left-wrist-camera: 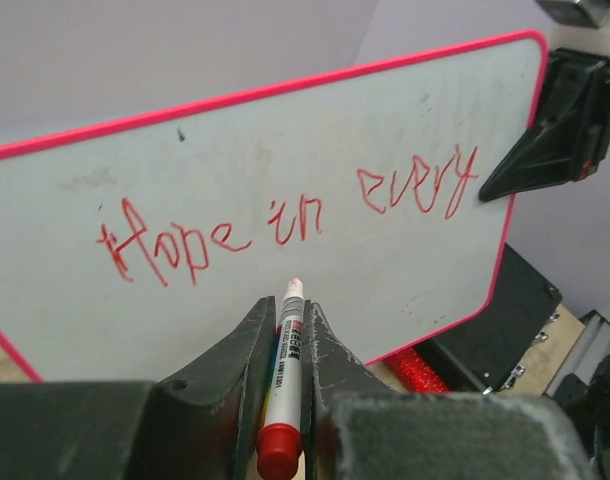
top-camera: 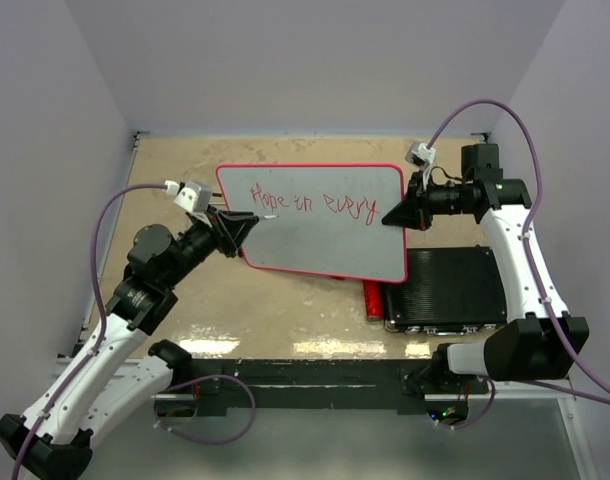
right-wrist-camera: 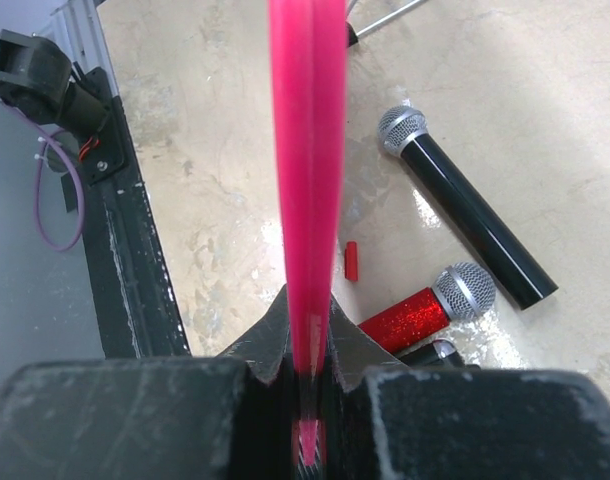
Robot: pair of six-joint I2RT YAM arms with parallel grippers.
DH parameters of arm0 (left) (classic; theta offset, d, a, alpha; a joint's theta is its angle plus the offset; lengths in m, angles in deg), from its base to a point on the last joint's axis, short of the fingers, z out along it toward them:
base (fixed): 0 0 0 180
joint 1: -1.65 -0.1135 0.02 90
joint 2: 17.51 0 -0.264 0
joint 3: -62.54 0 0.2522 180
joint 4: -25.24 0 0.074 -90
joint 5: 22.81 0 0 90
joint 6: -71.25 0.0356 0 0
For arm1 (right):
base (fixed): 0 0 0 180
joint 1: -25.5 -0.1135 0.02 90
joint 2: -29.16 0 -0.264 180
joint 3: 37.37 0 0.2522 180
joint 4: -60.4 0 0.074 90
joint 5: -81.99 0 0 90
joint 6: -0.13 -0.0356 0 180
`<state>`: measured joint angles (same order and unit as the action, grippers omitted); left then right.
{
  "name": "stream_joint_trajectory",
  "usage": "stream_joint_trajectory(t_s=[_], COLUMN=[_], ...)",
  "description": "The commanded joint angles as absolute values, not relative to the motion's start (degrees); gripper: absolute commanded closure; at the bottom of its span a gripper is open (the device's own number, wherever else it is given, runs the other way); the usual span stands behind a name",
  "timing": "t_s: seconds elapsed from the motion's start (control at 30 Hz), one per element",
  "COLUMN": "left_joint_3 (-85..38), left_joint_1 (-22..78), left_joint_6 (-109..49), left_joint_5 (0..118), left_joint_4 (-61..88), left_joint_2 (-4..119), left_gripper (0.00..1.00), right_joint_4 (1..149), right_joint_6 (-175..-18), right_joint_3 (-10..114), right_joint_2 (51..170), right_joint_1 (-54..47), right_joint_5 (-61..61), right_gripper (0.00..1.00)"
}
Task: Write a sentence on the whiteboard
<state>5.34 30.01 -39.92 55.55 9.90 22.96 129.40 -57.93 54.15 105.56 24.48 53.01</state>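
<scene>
Over the bench (top-camera: 285, 310), seen from above, the whiteboard (top-camera: 325, 240) hangs by its right edge in the right jaws, the sentence (top-camera: 310, 202) reading "Hope in every". Left wrist: left jaws clamp the marker (left-wrist-camera: 288, 360) near the lettering; hard pressure could swing the board. Right wrist: only its rim is pinched, so it might slip.

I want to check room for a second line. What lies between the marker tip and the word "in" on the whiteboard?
Nothing: only bare whiteboard surface lies between the marker tip and the word "in", as the left wrist view shows.
</scene>
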Motion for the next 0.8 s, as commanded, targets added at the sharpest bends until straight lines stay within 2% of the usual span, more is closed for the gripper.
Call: stream_joint_trajectory(t_s=[0.0,0.33,0.63,0.77], left_joint_3=[8.7,18.6,24.4,24.9], left_joint_1=[28.5,18.6,16.2,16.1], left_joint_6=[-38.0,-43.4,-44.7,-45.0], left_joint_5=[58.5,43.6,38.0,38.5], left_joint_4=[9.4,23.6,33.1,30.8], left_joint_2=[21.5,19.8,18.2,17.3], left_gripper=[1.0,1.0,1.0,1.0], right_joint_4=[133.0,144.5,146.3,145.2], right_joint_6=[-52.3,-42.0,-38.8,-38.7], right_joint_3=[60.5,65.8,65.9,63.4], right_joint_2=[106.6,112.2,113.4,112.9], right_joint_1=[24.8,28.3,29.2,29.1], right_joint_5=[46.8,42.5,44.5,46.4], right_gripper=[1.0,1.0,1.0,1.0])
